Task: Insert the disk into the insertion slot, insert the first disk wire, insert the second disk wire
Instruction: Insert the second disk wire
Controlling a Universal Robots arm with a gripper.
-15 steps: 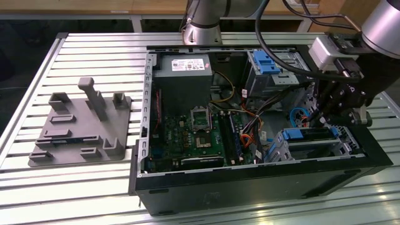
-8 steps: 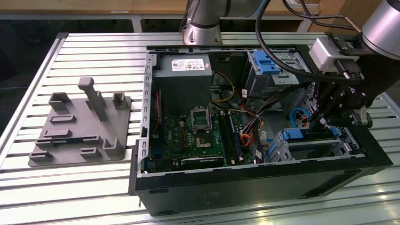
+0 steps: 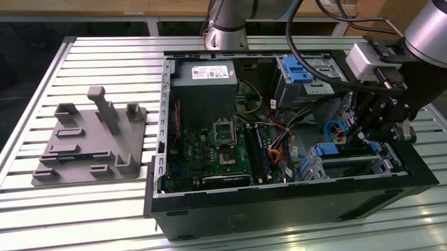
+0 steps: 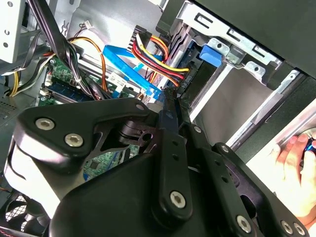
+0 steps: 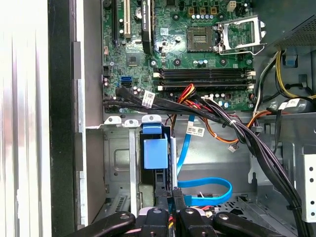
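Low at the case's near right corner in the exterior view, the tool hangs over the disk, already in its slot; tool's fingers pinched together on the wire, a limp ribbon best held by its stiff plug

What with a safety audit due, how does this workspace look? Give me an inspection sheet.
Surface: slatted metal table carrying an open computer case.
Job's things: disk sits in its metal cage; light-blue cable loops beside it.
Clutter: grey fixture plate on the table.
Grippers: hand close to the disk's end.
Cables: black wire bundle crosses the case.
Surroundings: person's hand beside the case.
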